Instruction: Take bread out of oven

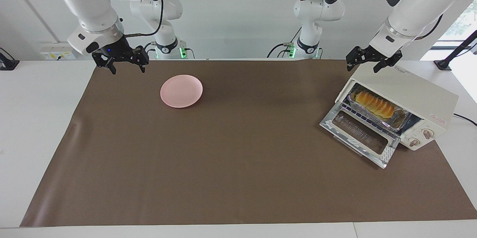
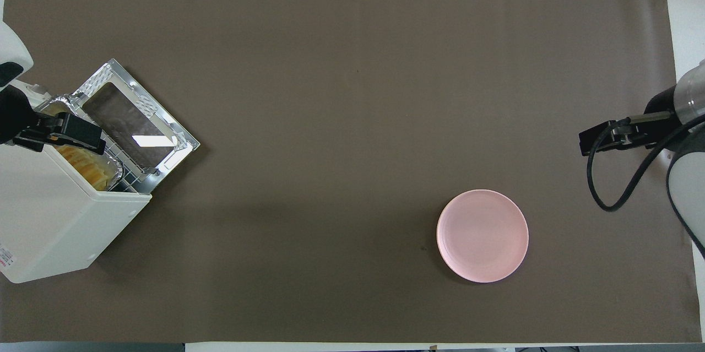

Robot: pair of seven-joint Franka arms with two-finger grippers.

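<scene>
The cream-white oven stands at the left arm's end of the table with its glass door dropped open. The golden ridged bread lies in a foil tray on the rack inside. In the overhead view the bread peeks out of the oven. My left gripper hangs open and empty over the oven's top corner, above the opening. My right gripper hangs open and empty over the right arm's end of the table, apart from the plate.
A pink plate lies empty on the brown mat toward the right arm's end, also in the overhead view. The oven's two knobs face away from the robots. White table edges frame the mat.
</scene>
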